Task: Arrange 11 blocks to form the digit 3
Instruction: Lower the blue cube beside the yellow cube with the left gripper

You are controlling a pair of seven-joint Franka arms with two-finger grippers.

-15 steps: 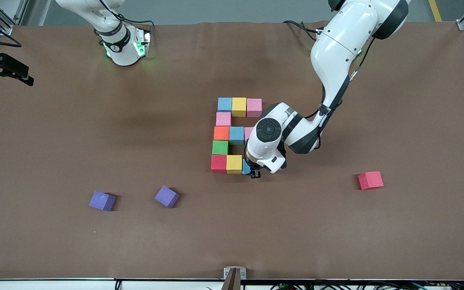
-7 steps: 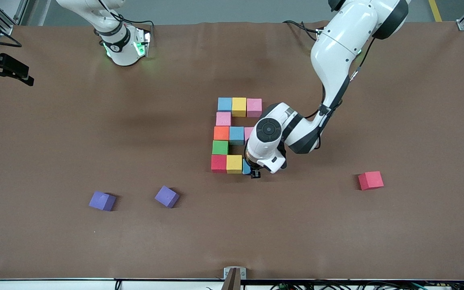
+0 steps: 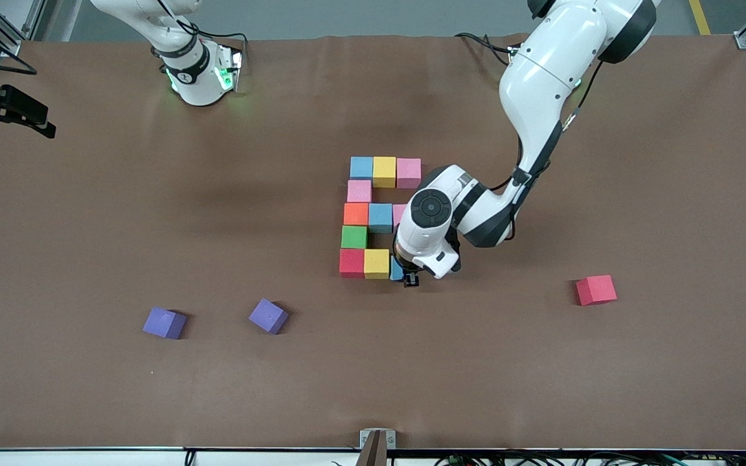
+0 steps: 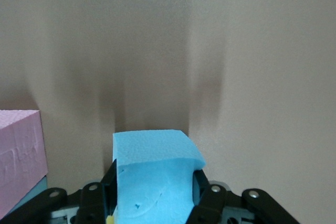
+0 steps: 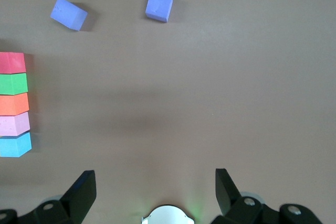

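Blue block [image 4: 152, 177] sits square in the left gripper [image 3: 405, 273], clamped, beside the yellow block [image 3: 376, 263]; right gripper [image 5: 155, 192] gapes wide.

Loose cubes [image 3: 217, 320] nearer than figure [image 3: 373, 217]

Two purple cubes [image 3: 164, 323] [image 3: 269, 316] and a lone red cube [image 3: 596, 290] on brown table [image 3: 88, 226].
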